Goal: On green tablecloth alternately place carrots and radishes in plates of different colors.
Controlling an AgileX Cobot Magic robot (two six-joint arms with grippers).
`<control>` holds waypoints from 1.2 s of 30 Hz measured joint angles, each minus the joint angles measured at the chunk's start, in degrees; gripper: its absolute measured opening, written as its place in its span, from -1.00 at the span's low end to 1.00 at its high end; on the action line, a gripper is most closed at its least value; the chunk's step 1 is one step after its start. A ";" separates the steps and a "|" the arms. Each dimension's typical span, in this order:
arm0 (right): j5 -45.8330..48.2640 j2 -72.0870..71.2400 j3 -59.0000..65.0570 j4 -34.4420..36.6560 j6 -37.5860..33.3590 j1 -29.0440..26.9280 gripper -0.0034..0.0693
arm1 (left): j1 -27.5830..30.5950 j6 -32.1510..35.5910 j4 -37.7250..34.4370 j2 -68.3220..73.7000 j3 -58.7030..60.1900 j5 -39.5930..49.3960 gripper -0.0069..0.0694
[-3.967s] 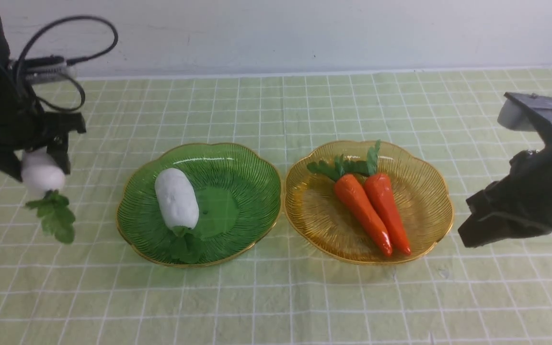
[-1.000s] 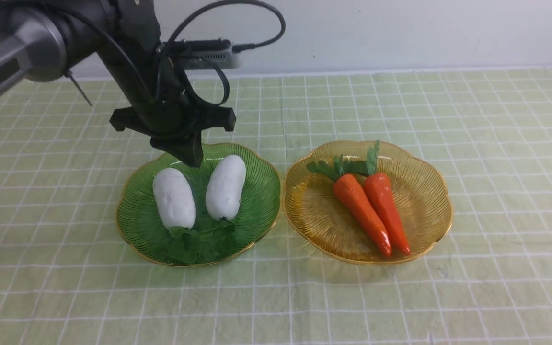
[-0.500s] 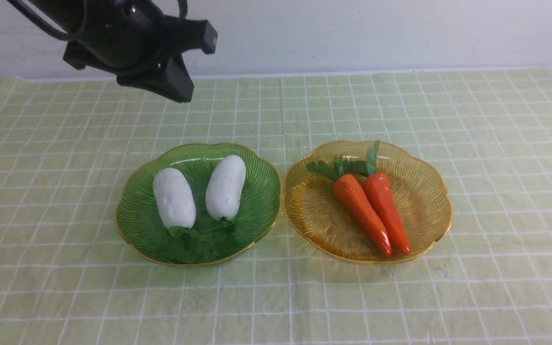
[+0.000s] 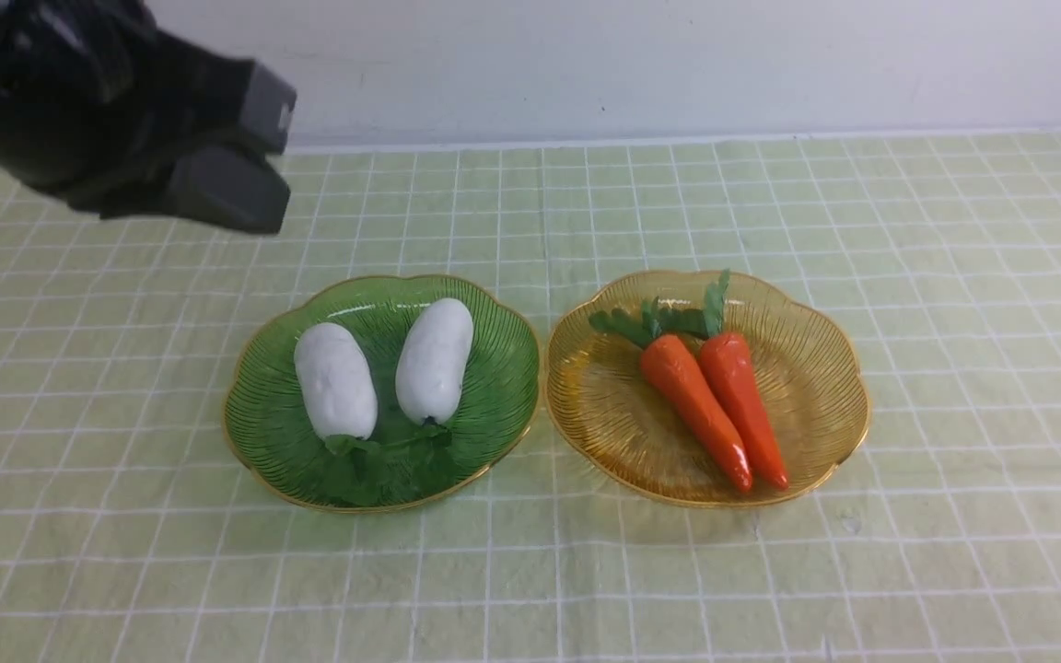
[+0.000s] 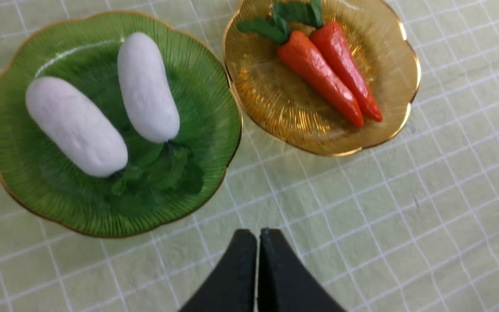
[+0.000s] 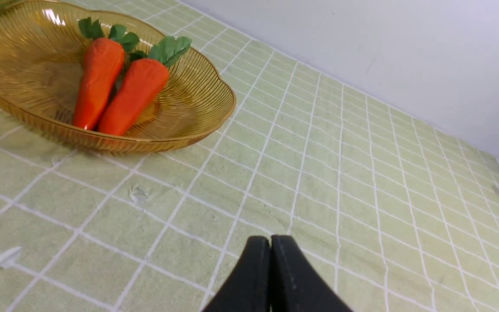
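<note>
Front view: radishes and carrots plated; keep the left hand, shut and empty, clear at upper left.

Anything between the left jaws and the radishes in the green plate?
Nothing visible. The left gripper hangs shut above bare green tablecloth, outside the green plate. Both radishes lie uncovered in it, only its low rim between.
</note>
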 joint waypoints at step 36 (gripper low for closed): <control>0.62 0.00 -0.10 0.68 14.49 -3.30 -0.95 | 0.00 0.00 1.92 -9.65 17.01 -0.22 -0.84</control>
